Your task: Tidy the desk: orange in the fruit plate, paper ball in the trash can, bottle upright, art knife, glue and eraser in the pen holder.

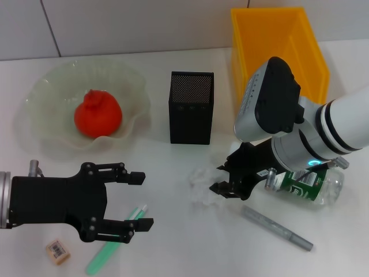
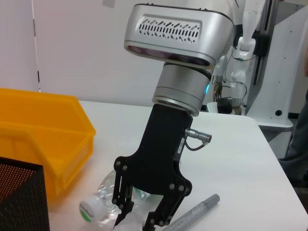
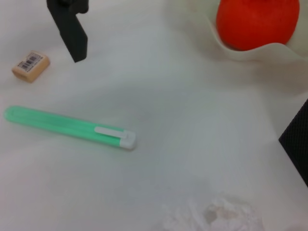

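Paper ball point(image 1: 202, 183) beside right claw point(image 1: 222, 179)

On the tabletop point(image 1: 173, 167) are one orange point(image 1: 97, 114), one plate point(image 1: 46, 92), one mesh holder point(image 1: 191, 107), one yellow bin point(image 1: 277, 46), one bottle point(image 1: 311, 184), one paper ball point(image 1: 202, 183), one eraser point(image 1: 58, 250), one green stick point(image 1: 106, 251) and one grey pen point(image 1: 277, 228).
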